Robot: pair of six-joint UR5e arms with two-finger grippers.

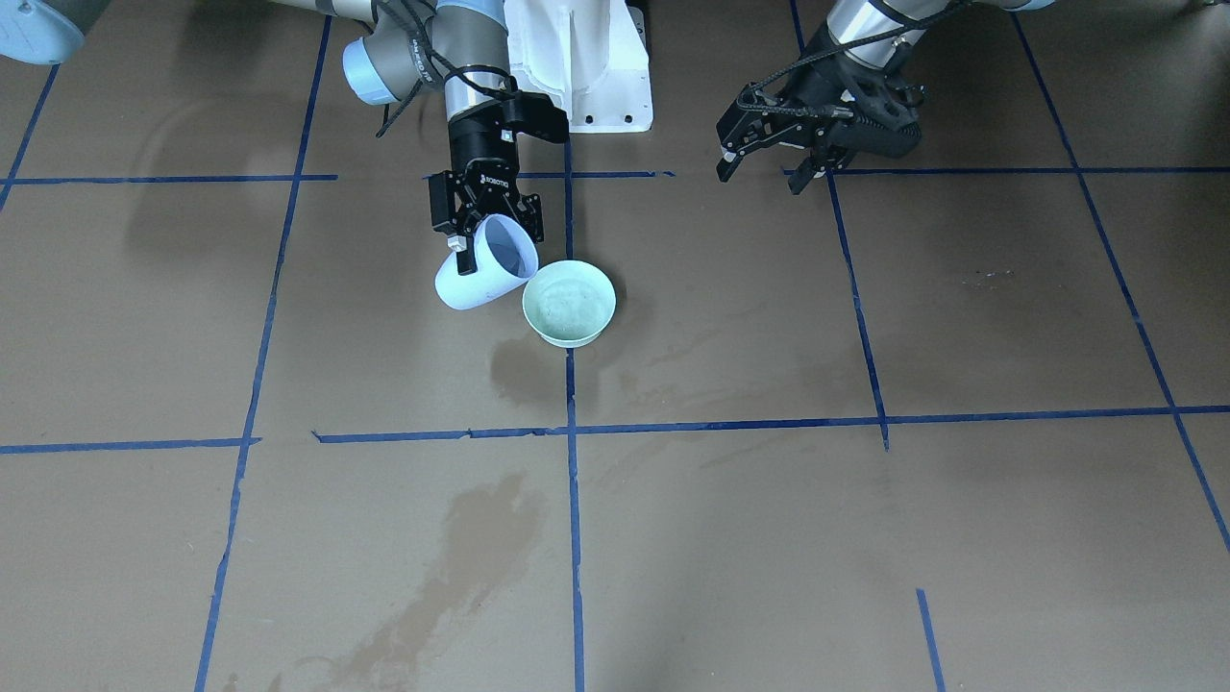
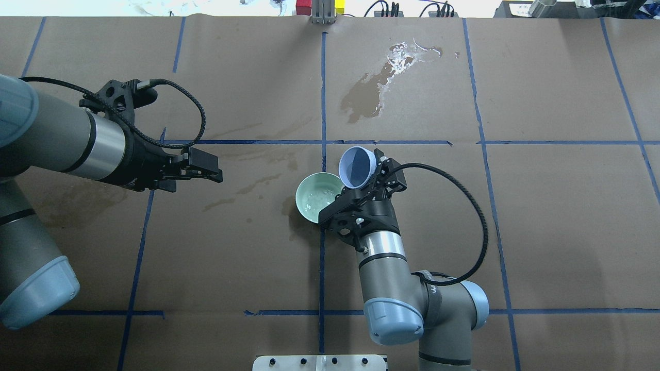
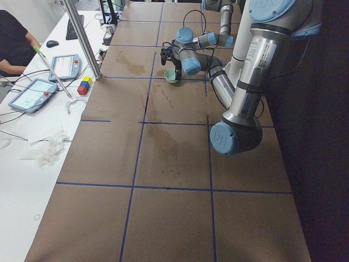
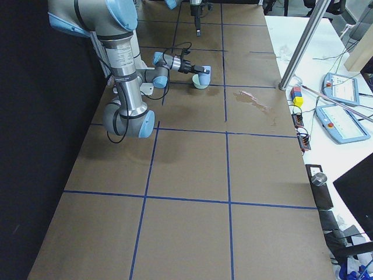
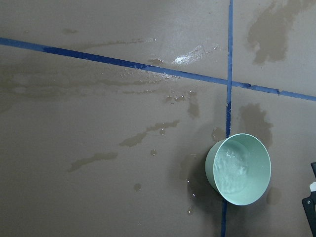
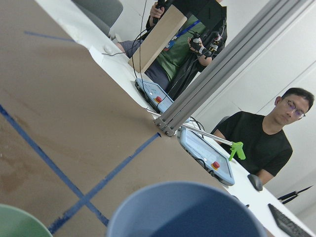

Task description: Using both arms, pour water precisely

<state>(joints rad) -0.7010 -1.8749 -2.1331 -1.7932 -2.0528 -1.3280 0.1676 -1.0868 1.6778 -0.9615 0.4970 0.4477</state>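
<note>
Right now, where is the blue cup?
Overhead view, near the middle: the blue cup is held tilted by the right gripper, just right of the green bowl.

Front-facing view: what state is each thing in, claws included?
pale blue cup, tilted toward the bowl, gripped
green bowl, upright, holding a little water
right claw, shut on the pale blue cup
left claw, open, empty
table paper, wet-stained

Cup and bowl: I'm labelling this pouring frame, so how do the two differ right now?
The cup is pale blue; the bowl is mint green. The cup is tilted, clamped in the right gripper, its mouth toward the bowl; the bowl sits upright on the table, ungripped. The cup is taller and narrower, the bowl wider and shallower. Both are plain, round and open-topped.
</note>
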